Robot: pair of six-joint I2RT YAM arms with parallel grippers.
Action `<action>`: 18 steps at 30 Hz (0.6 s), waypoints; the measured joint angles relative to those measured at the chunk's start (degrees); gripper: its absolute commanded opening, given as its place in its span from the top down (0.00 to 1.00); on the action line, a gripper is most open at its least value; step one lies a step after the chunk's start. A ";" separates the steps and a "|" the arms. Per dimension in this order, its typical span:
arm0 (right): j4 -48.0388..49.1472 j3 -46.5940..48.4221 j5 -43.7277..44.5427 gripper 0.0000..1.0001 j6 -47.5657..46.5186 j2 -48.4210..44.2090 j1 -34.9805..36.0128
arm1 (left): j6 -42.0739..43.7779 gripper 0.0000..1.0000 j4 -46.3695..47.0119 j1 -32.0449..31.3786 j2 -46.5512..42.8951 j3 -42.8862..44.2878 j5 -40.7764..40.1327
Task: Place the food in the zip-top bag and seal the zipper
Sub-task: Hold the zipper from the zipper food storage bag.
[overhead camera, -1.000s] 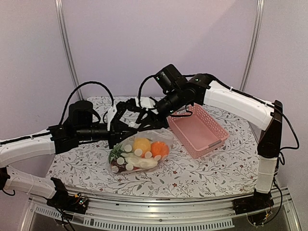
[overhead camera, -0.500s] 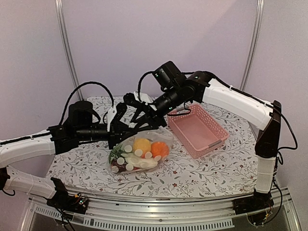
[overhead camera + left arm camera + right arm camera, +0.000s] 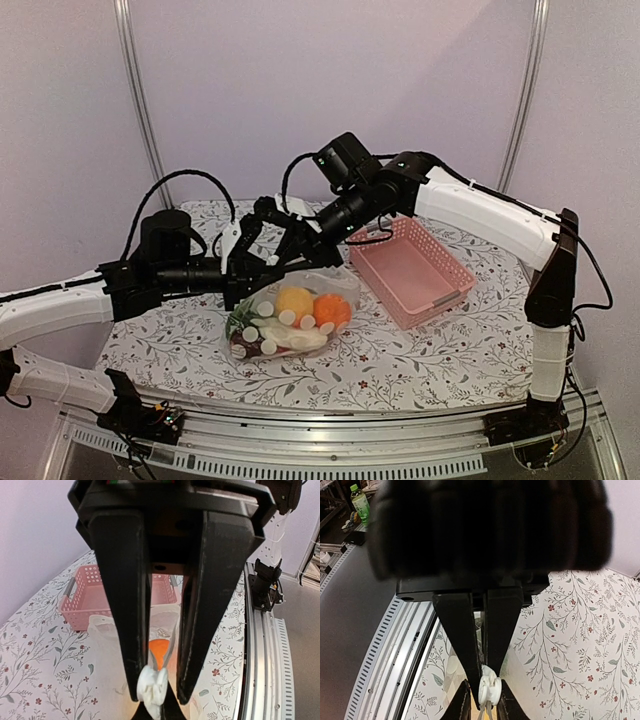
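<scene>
The right gripper is closing its jaws on a white bunched bit of the zip-top bag at its 12 o'clock mouth edge. The left gripper pinches the same edge at 11 o'clock, likely to keep it taut for sealing. The food lies inside the bag. The pink basket sits at 2 o'clock.

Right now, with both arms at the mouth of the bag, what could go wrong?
1. The left fingers hold only a small bunched bit of the bag at their tips; a tug may pull it free.
2. The food lies close to the mouth, and an orange piece shows just behind the left fingers; it may block the seal or roll out.
</scene>
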 measured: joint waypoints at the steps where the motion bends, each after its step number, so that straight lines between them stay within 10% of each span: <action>1: 0.07 0.00 0.07 0.82 0.24 0.00 -0.07 | 0.09 0.98 -0.02 0.00 0.02 0.00 0.00; 18: 1.27 0.74 0.90 1.00 3.82 0.00 -0.37 | 0.42 0.90 -0.11 0.00 0.00 0.00 -0.37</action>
